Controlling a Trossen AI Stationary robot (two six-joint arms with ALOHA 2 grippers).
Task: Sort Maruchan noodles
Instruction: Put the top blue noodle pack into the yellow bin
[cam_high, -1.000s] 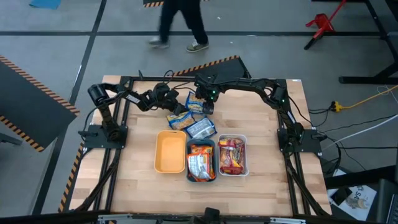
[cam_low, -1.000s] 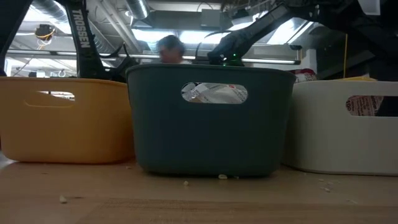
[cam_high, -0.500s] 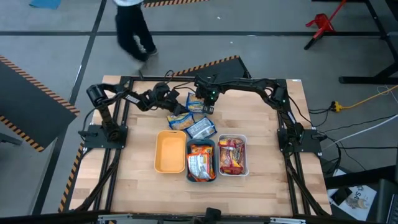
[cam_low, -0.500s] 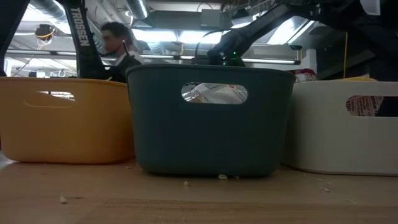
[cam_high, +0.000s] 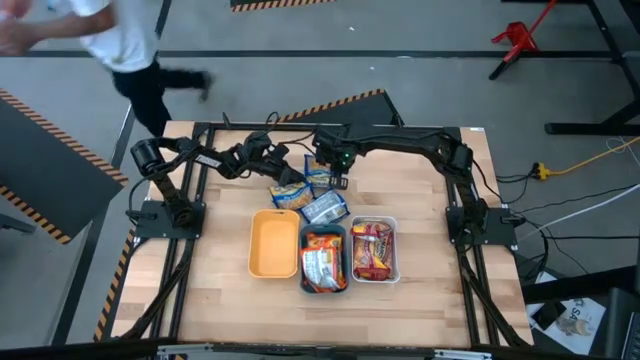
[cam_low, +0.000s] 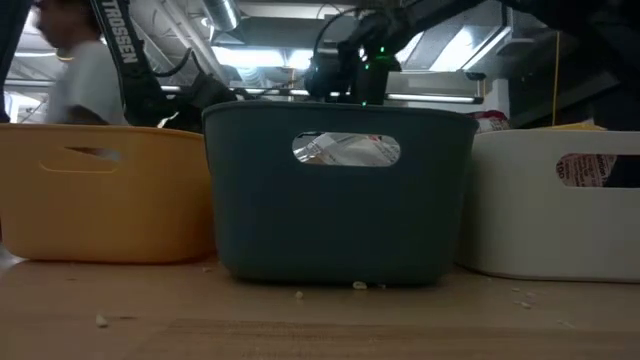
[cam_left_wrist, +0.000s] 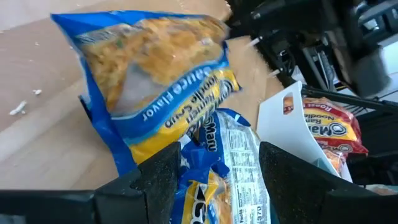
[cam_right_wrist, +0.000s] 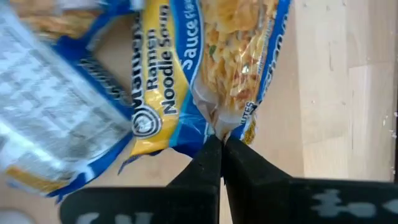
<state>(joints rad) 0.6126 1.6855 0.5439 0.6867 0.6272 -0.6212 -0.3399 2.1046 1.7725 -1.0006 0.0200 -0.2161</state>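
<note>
The right end effector (cam_right_wrist: 217, 144) is pinched shut on the edge of a blue-and-yellow crinkly plastic Maruchan ramen packet (cam_right_wrist: 233, 68) at the far side of the wooden desk (cam_high: 420, 290), the packet's long axis running straight away from the fingertips. The left end effector (cam_left_wrist: 217, 165), fingers spread apart, hovers just beside a second blue packet (cam_left_wrist: 152, 74) in the same loose pile, so either arm can reach what remains. Nearer the front stand three trays in a row: the yellow-orange tray (cam_high: 273, 245) looks bare, the teal tray (cam_high: 323, 258) holds orange and silver packets, and the white tray (cam_high: 374, 250) holds red-brown ones. A person (cam_high: 110, 45) passes beyond the desk.
</note>
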